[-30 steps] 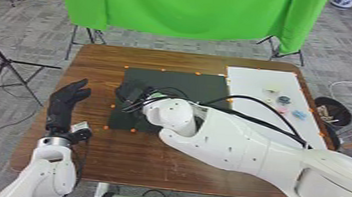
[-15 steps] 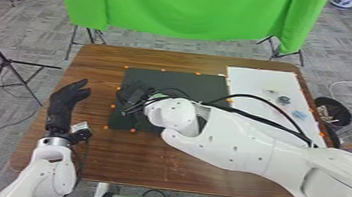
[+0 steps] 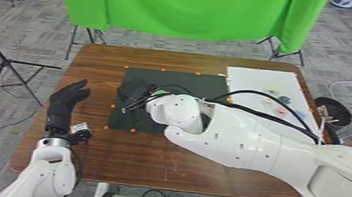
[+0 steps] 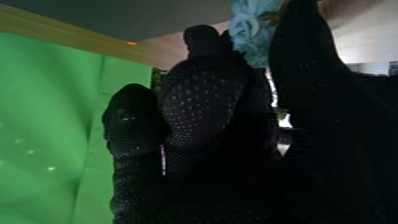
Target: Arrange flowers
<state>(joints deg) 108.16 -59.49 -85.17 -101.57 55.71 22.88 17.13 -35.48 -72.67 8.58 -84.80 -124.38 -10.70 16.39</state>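
Note:
In the head view my right hand point(image 3: 134, 94) is over the left part of the black mat point(image 3: 169, 77), dark against it and partly covered by cables. In the right wrist view a light blue flower point(image 4: 252, 31) stands between the thumb and the fingers of my right hand point(image 4: 202, 95), which is shut on it; the glove hides most of its stem. On the white board point(image 3: 254, 78) lie small flowers: a pale one point(image 3: 273, 90), a dark greyish one point(image 3: 284, 99), a pink one point(image 3: 281, 111) and a light blue one point(image 3: 300, 114). My left hand point(image 3: 65, 99) is held open above the table's left side.
The right arm point(image 3: 232, 135) crosses the table's front right, its black cables looping over the white board. A dark bin point(image 3: 334, 110) with thin items stands off the right edge. A green cloth point(image 3: 192, 12) hangs behind the brown table point(image 3: 99, 61).
The right forearm and its cables have shifted slightly, and the pink flower is visible again beside the cable. The right hand stays over the mat's left part; the left arm has not moved.

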